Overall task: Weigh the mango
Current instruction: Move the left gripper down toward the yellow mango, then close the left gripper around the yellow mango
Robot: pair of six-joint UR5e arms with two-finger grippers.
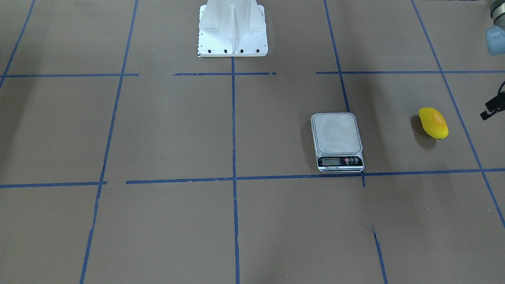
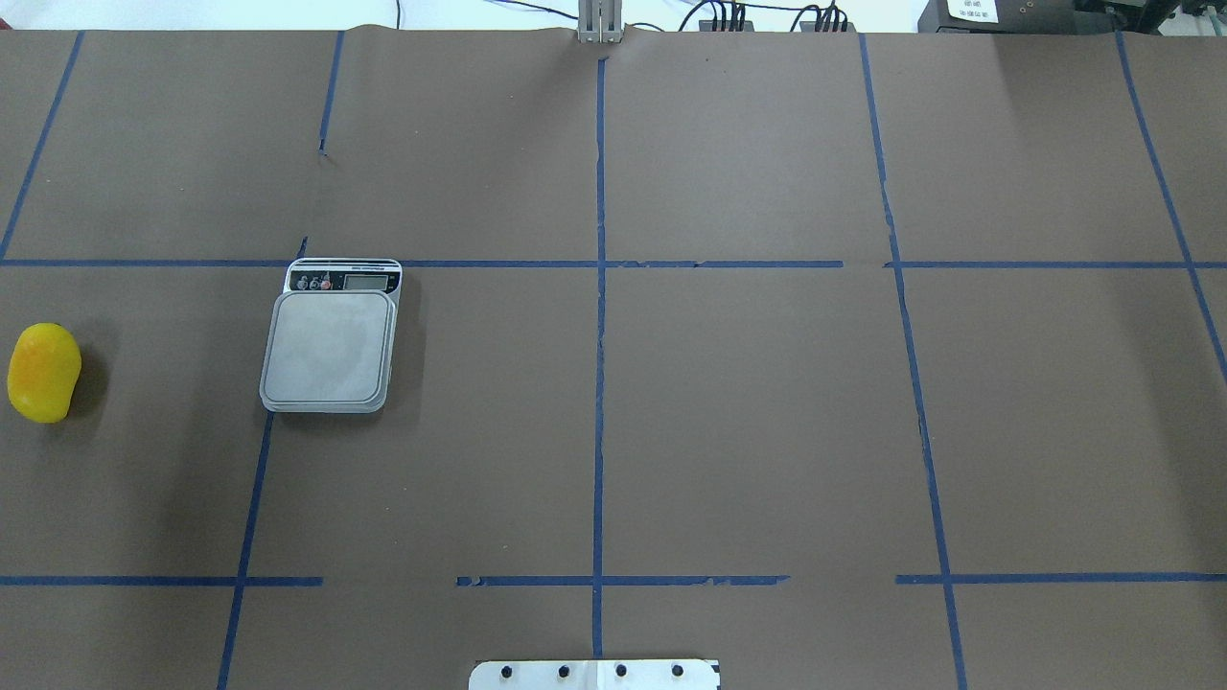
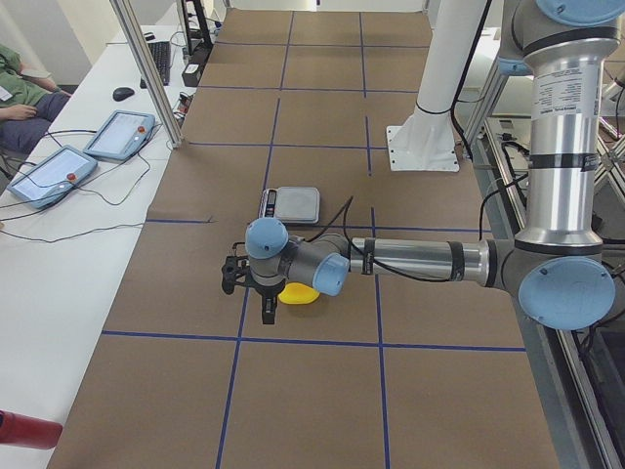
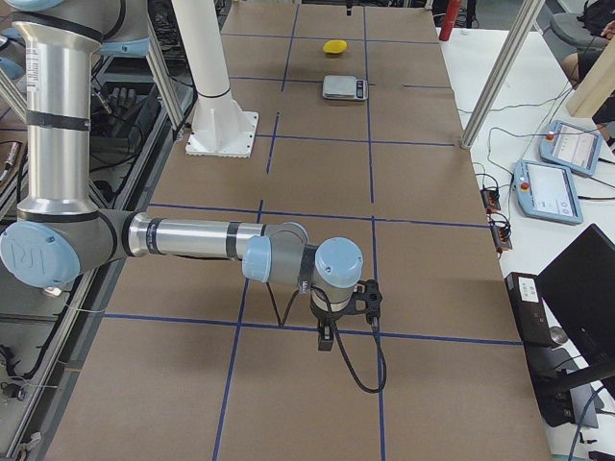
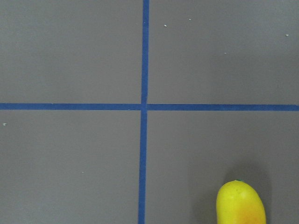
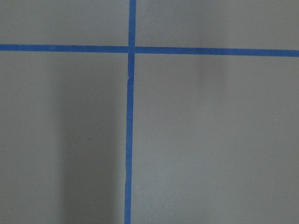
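The yellow mango [image 1: 433, 122] lies on the brown table, apart from the scale [image 1: 336, 134], whose platform is bare. In the overhead view the mango [image 2: 43, 372] is at the far left and the scale [image 2: 331, 347] is to its right. My left gripper [image 3: 268, 309] hangs over the table right beside the mango [image 3: 298, 293]; I cannot tell if it is open or shut. The left wrist view shows only the mango's tip [image 5: 240, 203]. My right gripper [image 4: 325, 336] is far from both, over bare table; I cannot tell its state.
The white robot base [image 1: 232, 29] stands at the middle of the table's robot side. Blue tape lines [image 2: 599, 287] divide the brown table. Tablets [image 3: 83, 156] and cables lie on the white side bench. A black part of the left arm's tool [image 1: 493, 105] shows at the edge.
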